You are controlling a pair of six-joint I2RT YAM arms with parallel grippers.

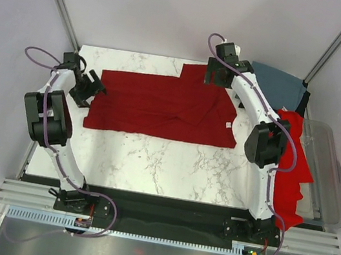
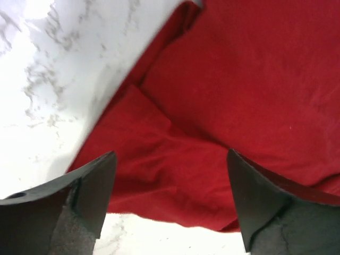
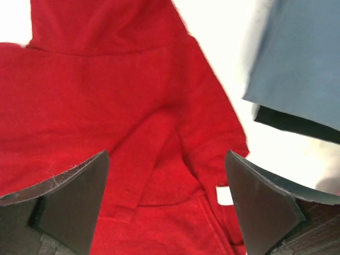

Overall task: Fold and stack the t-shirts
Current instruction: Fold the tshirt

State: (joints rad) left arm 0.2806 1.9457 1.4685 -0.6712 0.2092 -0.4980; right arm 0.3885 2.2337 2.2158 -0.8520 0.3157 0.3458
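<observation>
The dark crimson t-shirt [image 1: 161, 106] lies folded in half lengthwise across the middle of the marble table [image 1: 152, 160]. My left gripper [image 1: 91, 91] is open and empty just above the shirt's left edge; the left wrist view shows the cloth [image 2: 239, 95] between my left gripper's fingers [image 2: 171, 154]. My right gripper [image 1: 221, 77] is open and empty over the shirt's far right corner; the right wrist view shows a fold and a white label [image 3: 224, 195] between my right gripper's fingers [image 3: 166, 154]. The slate grey-blue t-shirt [image 1: 279, 83] lies folded at the back right, on the black t-shirt [image 3: 297, 125]. The brighter red t-shirt [image 1: 294, 168] hangs at the right edge.
A clear plastic bin [image 1: 333, 174] stands off the table's right side, partly under the brighter red t-shirt. Pale walls close in the back and both sides. Bare marble lies between the crimson shirt and the arm bases.
</observation>
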